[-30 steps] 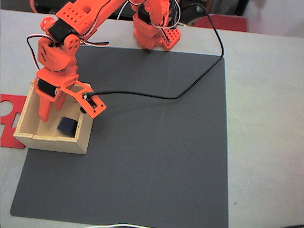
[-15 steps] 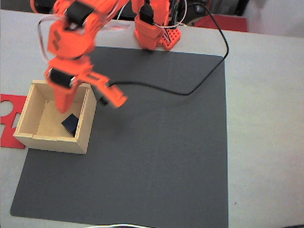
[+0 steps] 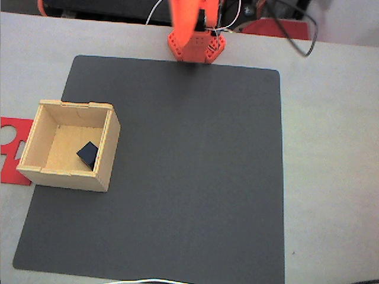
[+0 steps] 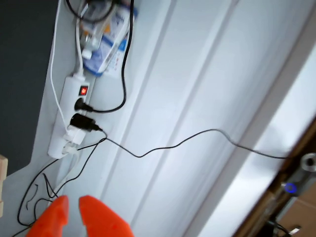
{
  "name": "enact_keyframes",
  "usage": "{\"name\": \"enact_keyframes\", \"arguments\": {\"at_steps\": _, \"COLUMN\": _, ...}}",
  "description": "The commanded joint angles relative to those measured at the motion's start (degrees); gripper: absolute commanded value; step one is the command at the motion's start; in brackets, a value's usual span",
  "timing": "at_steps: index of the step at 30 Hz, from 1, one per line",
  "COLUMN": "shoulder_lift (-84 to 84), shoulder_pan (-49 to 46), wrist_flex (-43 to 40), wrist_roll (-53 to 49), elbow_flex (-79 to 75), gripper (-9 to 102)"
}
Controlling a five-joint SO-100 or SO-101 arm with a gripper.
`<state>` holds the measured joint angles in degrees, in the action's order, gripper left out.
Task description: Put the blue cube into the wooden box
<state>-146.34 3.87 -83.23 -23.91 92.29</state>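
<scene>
In the fixed view the blue cube [image 3: 87, 154] lies inside the wooden box [image 3: 66, 178], near the box's right wall, with nothing touching it. The box stands on the left edge of a dark mat [image 3: 195, 177]. The orange arm is folded back over its base [image 3: 195, 42] at the top of that view, far from the box. In the wrist view my gripper [image 4: 74, 201] points at a pale wall. Its two orange fingertips [image 4: 98, 215] stand a narrow gap apart with nothing between them.
A flat red piece [image 3: 12, 141] lies left of the box on the grey table. A black cable [image 3: 299, 36] loops at the top right. The wrist view shows a white power strip [image 4: 66, 123] with plugs and thin wires along the wall.
The arm has lifted out of the box and swung back to its base. The cube stays in the box where it was half a second ago.
</scene>
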Motion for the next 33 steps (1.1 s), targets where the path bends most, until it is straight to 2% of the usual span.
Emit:
{"name": "enact_keyframes", "arguments": {"at_steps": 1, "shoulder_lift": -13.71, "shoulder_pan": 0.79, "wrist_flex": -2.11, "wrist_roll": -2.55, "elbow_flex": 7.56, "gripper": 0}}
{"name": "enact_keyframes", "arguments": {"at_steps": 5, "shoulder_lift": -34.37, "shoulder_pan": 0.70, "wrist_flex": -5.27, "wrist_roll": -5.36, "elbow_flex": 21.45, "gripper": 0}}
{"name": "enact_keyframes", "arguments": {"at_steps": 8, "shoulder_lift": -41.40, "shoulder_pan": 0.00, "wrist_flex": -8.53, "wrist_roll": -5.27, "elbow_flex": 28.13, "gripper": 0}}
{"name": "enact_keyframes", "arguments": {"at_steps": 10, "shoulder_lift": -45.09, "shoulder_pan": -0.62, "wrist_flex": -7.65, "wrist_roll": -5.01, "elbow_flex": 33.66, "gripper": 0}}
{"name": "enact_keyframes", "arguments": {"at_steps": 15, "shoulder_lift": -45.00, "shoulder_pan": -0.09, "wrist_flex": -0.97, "wrist_roll": -4.13, "elbow_flex": 44.74, "gripper": 0}}
{"name": "enact_keyframes", "arguments": {"at_steps": 19, "shoulder_lift": -45.09, "shoulder_pan": -0.18, "wrist_flex": 6.24, "wrist_roll": -2.02, "elbow_flex": 60.21, "gripper": 0}}
{"name": "enact_keyframes", "arguments": {"at_steps": 26, "shoulder_lift": -45.09, "shoulder_pan": -1.49, "wrist_flex": 10.02, "wrist_roll": 5.36, "elbow_flex": 79.10, "gripper": 0}}
{"name": "enact_keyframes", "arguments": {"at_steps": 30, "shoulder_lift": -45.00, "shoulder_pan": -6.68, "wrist_flex": 10.37, "wrist_roll": 9.67, "elbow_flex": 79.45, "gripper": 0}}
{"name": "enact_keyframes", "arguments": {"at_steps": 33, "shoulder_lift": -45.00, "shoulder_pan": -7.12, "wrist_flex": 10.37, "wrist_roll": 10.20, "elbow_flex": 79.45, "gripper": 0}}
